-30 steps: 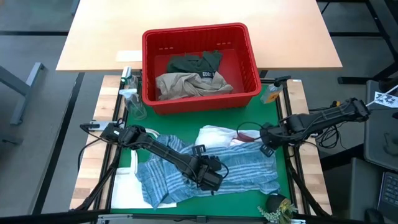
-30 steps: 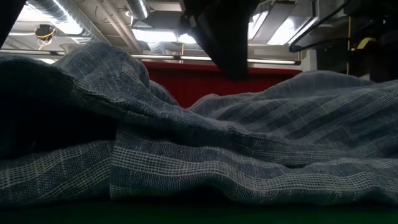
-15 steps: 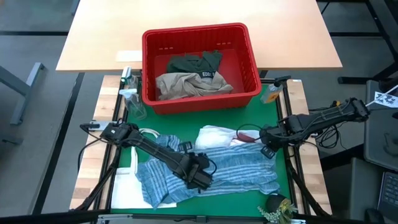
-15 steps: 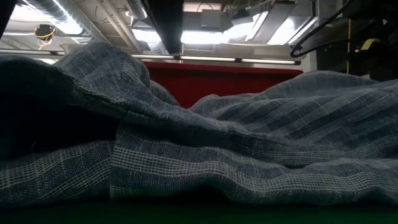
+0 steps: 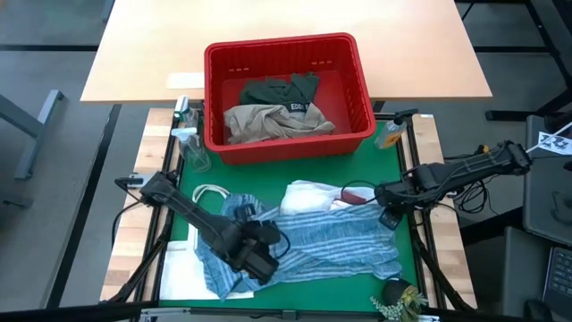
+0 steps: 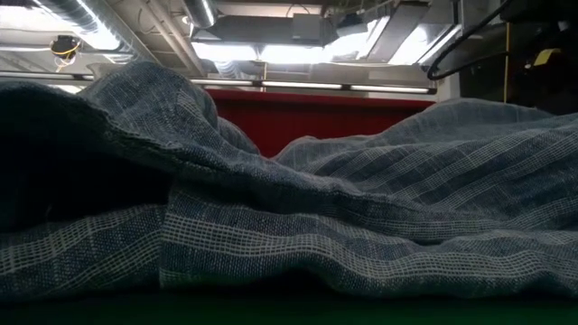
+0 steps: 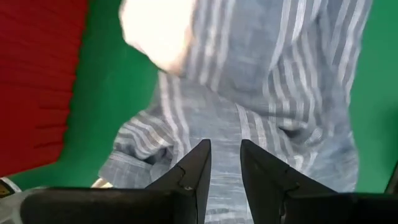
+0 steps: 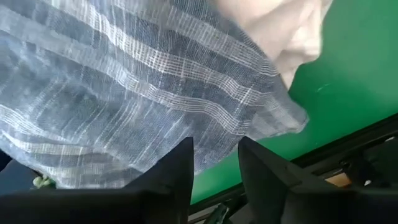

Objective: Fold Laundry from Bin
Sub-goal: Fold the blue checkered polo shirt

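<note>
Left fingers [image 7: 225, 171]: parted by a narrow gap with nothing visible between the tips, poised well above the striped shirt [image 5: 331, 240]; probably placed there to pinch or flatten a fold near the shirt's left end. Left gripper [image 5: 259, 261] over the bunched left part of the shirt, its arm reaching in a long diagonal from the left edge of the surface [image 5: 295, 284].

Right fingers [image 8: 214, 163]: apart, nothing held, hanging over the shirt's edge where it meets the green mat; apparently just clear of the cloth. Right gripper [image 5: 389, 217] at the shirt's right end, its arm coming in from the right side, low and nearly level.

Striped shirt spread crosswise on the green surface between the two grippers, laid out so each arm can work one end; rumpled, not yet folded, filling the low view [image 6: 361, 226]. White garment [image 5: 311, 195] lying partly under the shirt's far edge, with a strip of maroon cloth [image 5: 357, 193] just beside it.

Red bin [image 5: 362, 94] beyond the mat, upright, holding a tan garment [image 5: 268, 121] and a dark green garment [image 5: 281, 89], waiting their turn.
</note>
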You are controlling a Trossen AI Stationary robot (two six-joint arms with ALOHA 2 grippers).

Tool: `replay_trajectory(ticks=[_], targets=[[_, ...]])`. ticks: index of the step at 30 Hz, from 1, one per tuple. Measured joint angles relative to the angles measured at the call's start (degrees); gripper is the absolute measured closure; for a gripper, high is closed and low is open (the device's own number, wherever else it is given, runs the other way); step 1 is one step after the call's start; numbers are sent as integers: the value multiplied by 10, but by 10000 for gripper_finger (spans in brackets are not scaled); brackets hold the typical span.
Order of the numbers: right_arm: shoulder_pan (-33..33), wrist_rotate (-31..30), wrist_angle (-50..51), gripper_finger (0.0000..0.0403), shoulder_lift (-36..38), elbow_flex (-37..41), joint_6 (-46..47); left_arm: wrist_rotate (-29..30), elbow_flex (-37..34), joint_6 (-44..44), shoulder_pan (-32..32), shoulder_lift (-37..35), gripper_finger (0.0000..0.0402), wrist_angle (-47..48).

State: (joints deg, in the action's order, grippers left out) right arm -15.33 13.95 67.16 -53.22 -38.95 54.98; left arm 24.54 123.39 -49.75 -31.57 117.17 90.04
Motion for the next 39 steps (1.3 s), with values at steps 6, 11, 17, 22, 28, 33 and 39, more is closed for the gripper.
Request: replay_trajectory(ticks=[6,11,17,22,28,33,39], targets=[[0,-49,58,276,22,-40,-1,48,-2,-28,-8,-61,319,-1],[0,-123,131,276,52,-92,-1,68,-90,-84,-13,-135,319,-3],[0,-150,127,276,92,-121,0,46,-322,-334,-38,-274,319,-13],[0,-163,93,276,105,-121,-21,45,-477,-522,-56,-359,319,-139],[0,-165,56,276,100,-121,-30,44,-581,-520,-42,-365,319,-284],[0,-160,41,276,98,-121,-30,45,-620,-487,-5,-349,319,-319],[0,-159,31,276,98,-121,-30,29,-640,-487,47,-338,290,-350]])
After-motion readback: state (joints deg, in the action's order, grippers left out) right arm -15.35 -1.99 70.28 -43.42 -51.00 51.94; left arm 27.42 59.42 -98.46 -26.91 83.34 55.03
